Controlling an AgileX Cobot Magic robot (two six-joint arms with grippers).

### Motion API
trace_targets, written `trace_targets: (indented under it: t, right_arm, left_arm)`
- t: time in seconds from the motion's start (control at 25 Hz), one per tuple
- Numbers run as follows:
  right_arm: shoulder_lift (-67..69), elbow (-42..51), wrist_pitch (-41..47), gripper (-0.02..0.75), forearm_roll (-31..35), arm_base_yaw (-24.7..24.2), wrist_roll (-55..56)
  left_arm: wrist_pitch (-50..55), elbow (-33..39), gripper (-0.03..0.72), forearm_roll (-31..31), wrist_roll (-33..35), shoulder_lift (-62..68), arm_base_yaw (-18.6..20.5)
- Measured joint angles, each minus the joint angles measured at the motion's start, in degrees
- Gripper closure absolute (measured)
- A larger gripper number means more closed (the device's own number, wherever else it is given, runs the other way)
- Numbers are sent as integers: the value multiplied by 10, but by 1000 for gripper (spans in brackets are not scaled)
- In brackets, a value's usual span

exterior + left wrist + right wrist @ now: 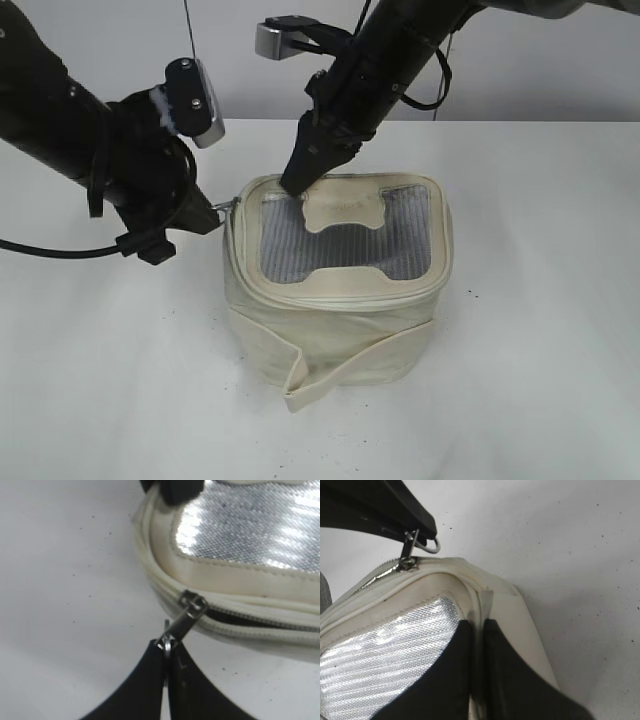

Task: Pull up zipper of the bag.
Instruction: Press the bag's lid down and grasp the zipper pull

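Bag: I see the bag (335, 285) standing upright in the middle of the white counter (540, 380), mesh top facing up, its loose strap (340, 365) hanging across the near side.
Zipper: the zipper (240, 617) runs around the top rim; in the left wrist view the track to the right of the slider gapes dark, so I judge that stretch unclosed.
Pull: the silver pull (182, 622) sits at the bag's far-left corner, angled out toward my left arm.
Left gripper: the left gripper (166, 655) is pressed together, pinching the pull by its ring end.
Right gripper: the right gripper (479, 645) has its fingers together, clamped on the rim at the far edge of the top.
Risk, slip: my hold is only on the tip of the pull; a tug off the line of the track could let the ring slide out.
Risk, bag shift: the bag looks soft; if the right hold gives, I expect it to drag or tip leftward.
Risk, jam: pulling around the corner could snag the slider on the cream lining.
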Motion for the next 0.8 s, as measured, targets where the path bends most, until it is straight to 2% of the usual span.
trace_targets:
  t: [0.28, 0.6, 0.8]
  right_arm:
    - [0, -10, 4, 722, -6, 0, 19]
    - [1, -22, 14, 722, -21, 3, 51]
    - [1, -22, 15, 722, -21, 3, 55]
  left_arm:
    - [84, 0, 691, 37, -98, -20, 0]
    - [195, -1, 691, 38, -203, -54, 0]
    - [279, -1, 691, 32, -242, -57, 0]
